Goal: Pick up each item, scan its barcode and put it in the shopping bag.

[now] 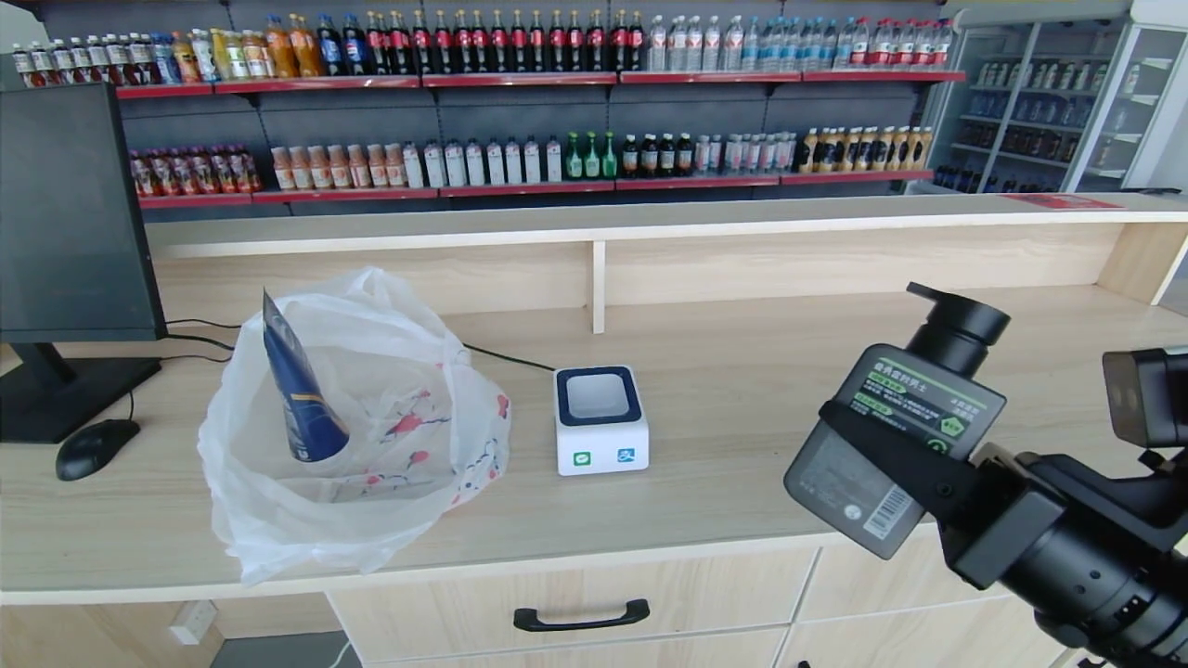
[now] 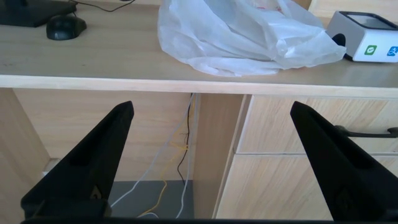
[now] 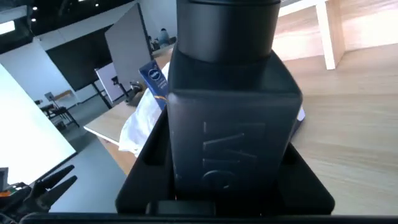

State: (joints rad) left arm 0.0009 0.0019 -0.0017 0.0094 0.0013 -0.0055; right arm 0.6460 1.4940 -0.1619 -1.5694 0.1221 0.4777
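Right pincer (image 1: 863,436) is clamped on a dark grey square pump bottle (image 1: 928,399), tilted in the air right of and nearer than the white box scanner (image 1: 600,419). Left pincer (image 2: 211,109) gapes wide, empty, just off the front edge of the light wooden surface (image 1: 742,390) and above its height. Left of the scanner sits a translucent plastic shopping bag (image 1: 371,445) holding a leaning blue tube (image 1: 299,390).

The surface (image 1: 742,399) is pale wood-grain, smooth and matt. The bag (image 1: 278,529) is thin translucent plastic, crinkled and faintly shiny. The tube (image 1: 299,399) in it is glossy blue plastic. The scanner (image 1: 601,450) is smooth white plastic with a glossy window. The bottle (image 1: 835,482) is matt dark-grey plastic with a printed label. The right tool (image 1: 872,443) is matt black.
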